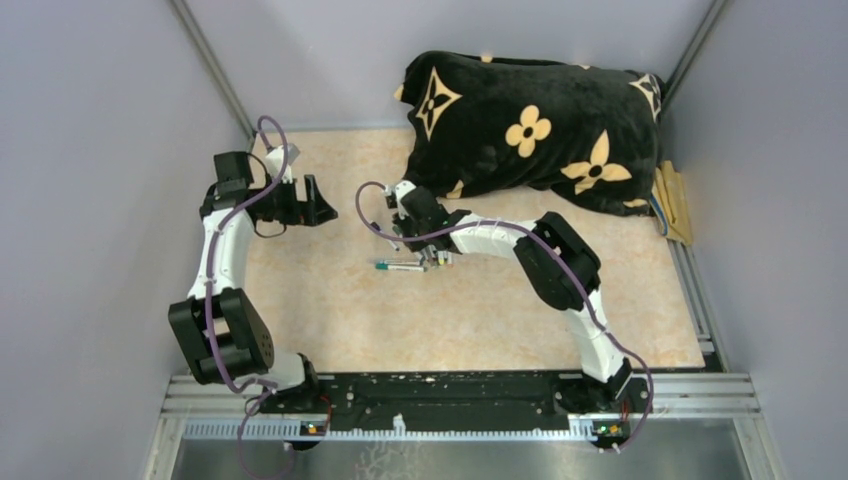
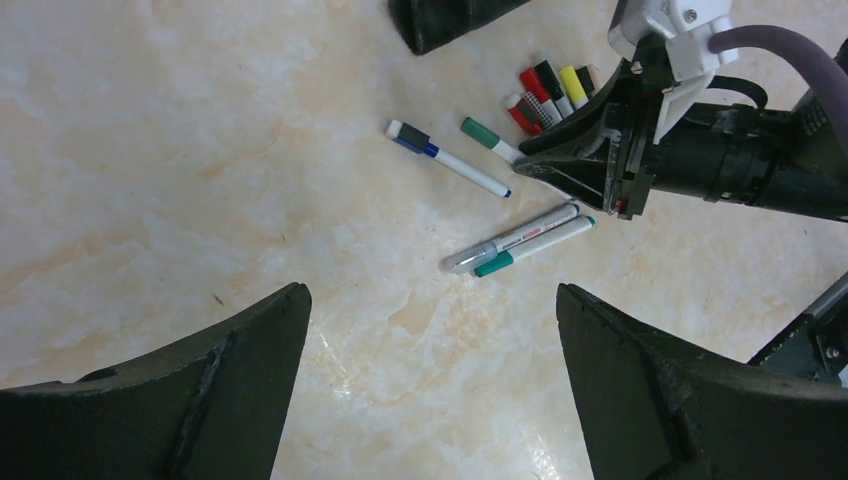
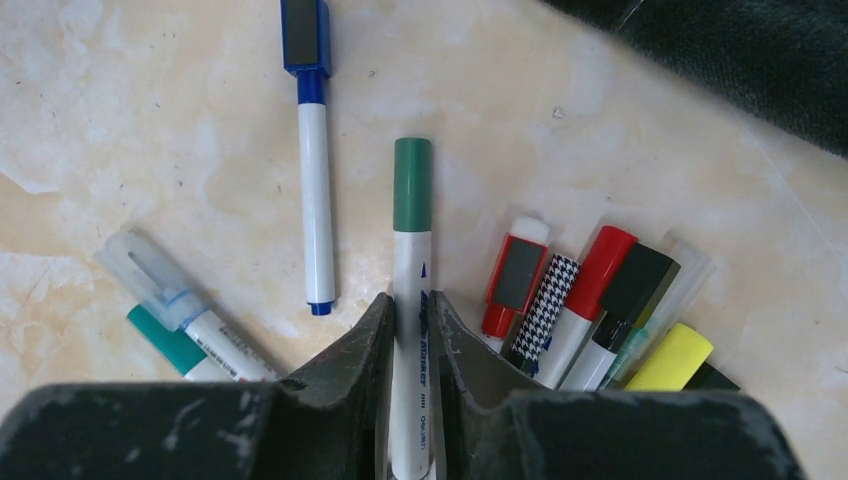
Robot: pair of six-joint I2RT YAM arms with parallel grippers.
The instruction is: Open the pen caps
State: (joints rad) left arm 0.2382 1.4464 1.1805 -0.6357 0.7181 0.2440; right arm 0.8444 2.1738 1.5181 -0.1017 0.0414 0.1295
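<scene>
Marble-look tabletop, pillow behind; right tool clenched on green-capped pen, left tool released

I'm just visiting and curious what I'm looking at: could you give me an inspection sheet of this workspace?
Surface: beige marbled table.
Job's things: green pen; blue pen lying apart beside it; pair of pens side by side; cluster of red, black and yellow pens; caps look on.
Clutter: black flowered pillow at the far edge; tan item beside it, unclear what.
Grippers: right gripper shut on the green pen's barrel; left gripper open, holding nothing.
Cables: purple cable along each arm.
Surroundings: grey walls around the table.
</scene>
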